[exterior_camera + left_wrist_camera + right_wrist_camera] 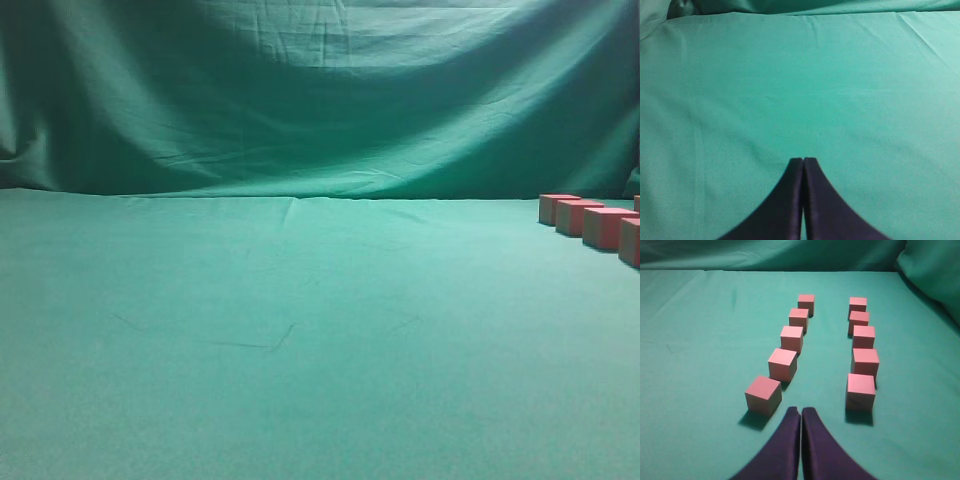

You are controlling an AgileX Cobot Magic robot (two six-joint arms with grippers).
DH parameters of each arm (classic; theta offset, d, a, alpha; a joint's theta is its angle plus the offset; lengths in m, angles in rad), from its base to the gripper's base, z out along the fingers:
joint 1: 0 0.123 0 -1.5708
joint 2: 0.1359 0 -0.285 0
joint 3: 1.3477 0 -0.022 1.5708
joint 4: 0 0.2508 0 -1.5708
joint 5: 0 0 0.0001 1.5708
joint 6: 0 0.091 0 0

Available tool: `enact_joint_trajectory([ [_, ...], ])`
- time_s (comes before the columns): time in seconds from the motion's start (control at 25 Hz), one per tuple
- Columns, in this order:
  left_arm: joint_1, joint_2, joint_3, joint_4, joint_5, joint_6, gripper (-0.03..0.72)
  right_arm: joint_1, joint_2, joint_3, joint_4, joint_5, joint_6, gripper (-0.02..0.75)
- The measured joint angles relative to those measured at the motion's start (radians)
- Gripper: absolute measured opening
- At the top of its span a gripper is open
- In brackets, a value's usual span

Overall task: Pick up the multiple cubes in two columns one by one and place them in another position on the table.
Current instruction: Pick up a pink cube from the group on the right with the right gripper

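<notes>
My right gripper (801,410) is pressed together, near ten small pink matte cubes (781,363) in two columns. My left gripper (803,161) is pressed together too, over the smooth teal cloth table (840,90)

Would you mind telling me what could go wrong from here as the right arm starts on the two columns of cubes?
1. The cubes sit close together within each column, so opened fingers may nudge a neighbour when taking one.
2. The right gripper is shut and points between the columns; lowering it before opening and lining up on a cube could knock the nearest cube askew.
3. The table cloth has creases, so a placed cube might sit tilted.
</notes>
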Motion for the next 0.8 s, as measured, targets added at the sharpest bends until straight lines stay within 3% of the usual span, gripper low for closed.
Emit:
enact_joint_trajectory([
  [0.8, 0.0, 0.0, 0.0, 0.0, 0.0, 0.0, 0.0, 0.0, 0.0, 0.0, 0.0, 0.0, 0.0, 0.0],
])
